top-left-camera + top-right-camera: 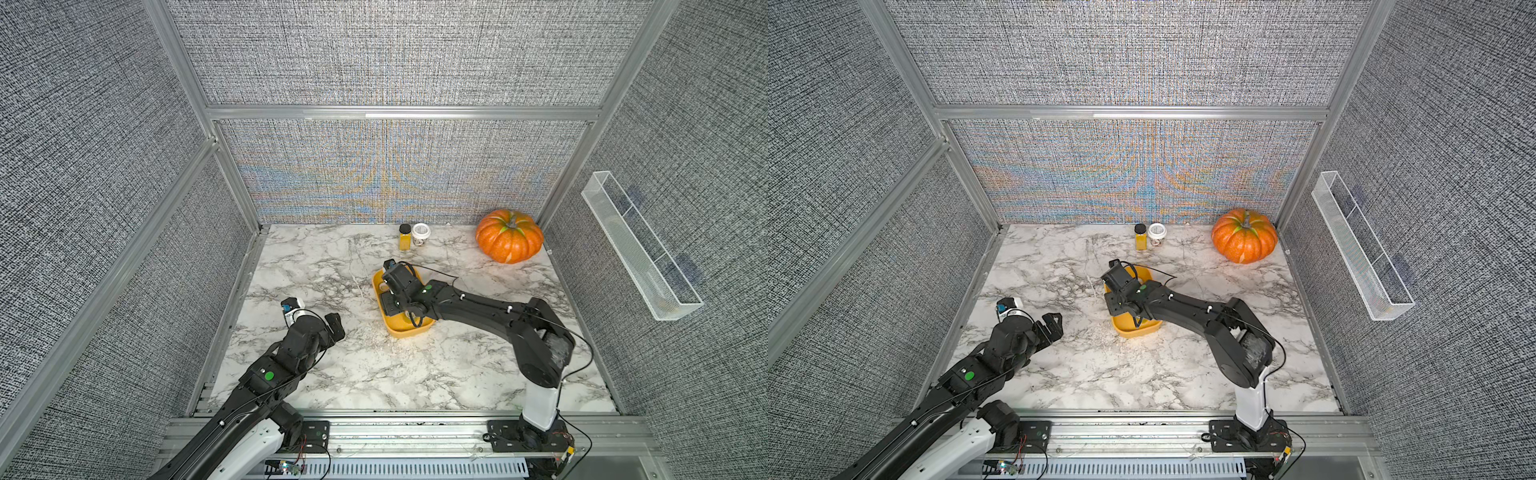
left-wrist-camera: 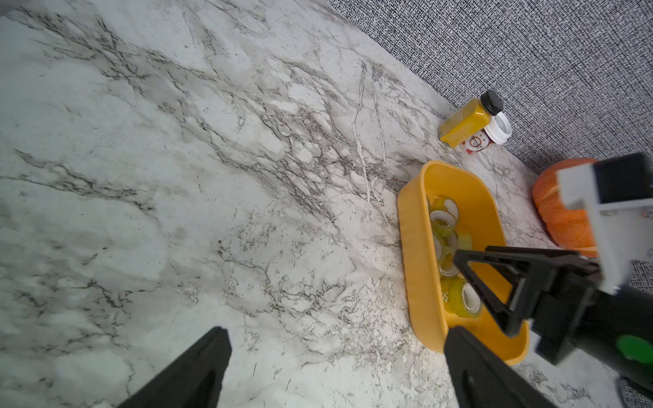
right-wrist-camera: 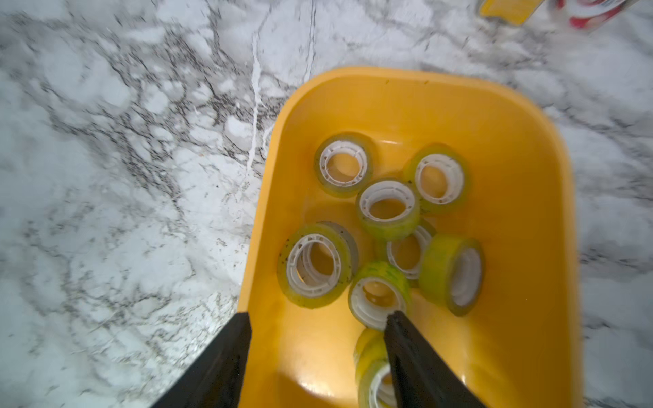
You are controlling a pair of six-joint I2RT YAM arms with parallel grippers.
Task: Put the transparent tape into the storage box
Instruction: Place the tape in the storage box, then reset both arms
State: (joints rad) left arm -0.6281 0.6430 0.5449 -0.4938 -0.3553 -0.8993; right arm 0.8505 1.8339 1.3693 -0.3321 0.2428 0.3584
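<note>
Scene: I am working over a white, grey-veined marble-patterned tabletop [image 1: 353, 374] enclosed by grey woven panels.

Storage box: a shallow yellow-orange plastic tub [image 3: 512, 197] with rounded corners and a thick rim sits near the middle of the table. In both top views my right arm [image 1: 478, 307] covers much of it.

Transparent tape: small yellowish-green ring-shaped rolls of clear tape [image 3: 388, 208] with white cores, at least eight, all lie inside the tub. Some lie flat, some stand on edge, and several touch. A greyer roll [image 3: 348, 240] sits tucked behind a green one.

Right gripper [image 3: 319, 316]: it hangs over the tub with its black fingers spread and nothing between them. One finger sits by the tub's side wall. The other fingertip overlaps a roll, and I cannot tell whether it touches.

Left gripper [image 2: 337, 332]: its jaws stand wide apart and empty over bare marble, beside the tub and clear of it.

Back edge: a ribbed orange pumpkin [image 1: 509, 237] sits in the far right corner. A square yellow bottle [image 1: 404, 240] with a black cap and a small white-lidded jar [image 1: 421, 235] stand side by side at the wall.

Right wall: a long white wire-mesh basket [image 1: 640, 245] is mounted there.
</note>
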